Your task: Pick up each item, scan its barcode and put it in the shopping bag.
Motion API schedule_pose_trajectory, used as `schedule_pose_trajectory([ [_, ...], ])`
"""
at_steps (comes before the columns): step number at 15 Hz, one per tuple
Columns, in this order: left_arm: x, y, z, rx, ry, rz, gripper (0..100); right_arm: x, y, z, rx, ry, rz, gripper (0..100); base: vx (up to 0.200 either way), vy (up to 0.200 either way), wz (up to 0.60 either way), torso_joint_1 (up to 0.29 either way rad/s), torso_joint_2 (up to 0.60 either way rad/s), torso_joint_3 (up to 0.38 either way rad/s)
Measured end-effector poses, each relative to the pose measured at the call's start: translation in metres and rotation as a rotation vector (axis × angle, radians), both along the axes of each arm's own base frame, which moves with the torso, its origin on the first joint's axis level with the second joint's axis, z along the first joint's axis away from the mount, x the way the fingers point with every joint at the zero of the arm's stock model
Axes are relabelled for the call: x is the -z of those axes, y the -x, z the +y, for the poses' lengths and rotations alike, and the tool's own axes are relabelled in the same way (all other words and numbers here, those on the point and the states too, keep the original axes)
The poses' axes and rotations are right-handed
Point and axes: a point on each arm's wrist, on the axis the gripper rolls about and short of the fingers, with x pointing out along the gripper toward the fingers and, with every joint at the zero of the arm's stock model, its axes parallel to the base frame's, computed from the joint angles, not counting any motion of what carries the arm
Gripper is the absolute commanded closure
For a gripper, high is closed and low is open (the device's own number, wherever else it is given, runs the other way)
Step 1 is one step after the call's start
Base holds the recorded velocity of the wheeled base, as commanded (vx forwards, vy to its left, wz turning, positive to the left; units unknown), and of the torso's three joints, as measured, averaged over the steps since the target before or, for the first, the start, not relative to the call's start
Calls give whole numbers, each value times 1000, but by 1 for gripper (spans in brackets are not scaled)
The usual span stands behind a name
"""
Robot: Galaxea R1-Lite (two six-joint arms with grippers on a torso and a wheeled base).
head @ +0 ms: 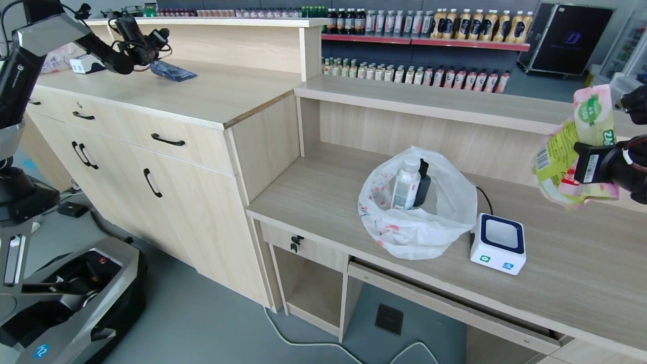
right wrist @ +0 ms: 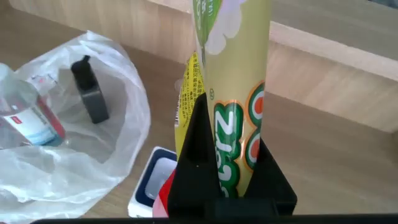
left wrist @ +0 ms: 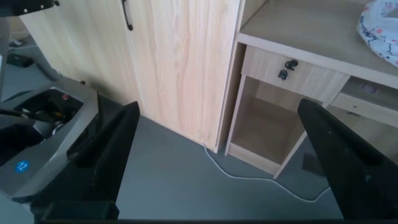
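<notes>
My right fingers (right wrist: 194, 155) are clamped on the green-and-pink snack packet (head: 556, 162), held in the air above the tabletop (head: 328, 202), right of the scanner (head: 498, 242). The scanner sits just beside the shopping bag (head: 419, 227), which holds a bottle (head: 406, 184). My left fingers (left wrist: 112, 149) gape apart, empty, over the floor (left wrist: 180, 180).

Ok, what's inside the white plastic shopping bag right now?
Side by side in the white plastic shopping bag: a clear plastic bottle with a white cap and a black container. Its folds cover part of the bottom; anything there is hidden.
</notes>
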Motion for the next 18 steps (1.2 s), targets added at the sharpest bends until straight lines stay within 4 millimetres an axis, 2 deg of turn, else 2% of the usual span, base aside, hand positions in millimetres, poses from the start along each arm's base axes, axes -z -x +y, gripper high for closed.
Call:
schedule_pose_trajectory([
  [5,0,0,0,0,0,1,0,-20,-3,9,-298,-118,-121,100,0,0,0,0,0,0],
  [7,0,0,0,0,0,1,0,-9,-11,8,-318,-141,-79,100,0,0,0,0,0,0],
  [13,0,0,0,-1,0,1,0,33,-54,21,-419,-229,-7,100,0,0,0,0,0,0],
  [18,0,0,0,-1,0,1,0,53,-71,32,-469,-247,43,100,0,0,0,0,0,0],
])
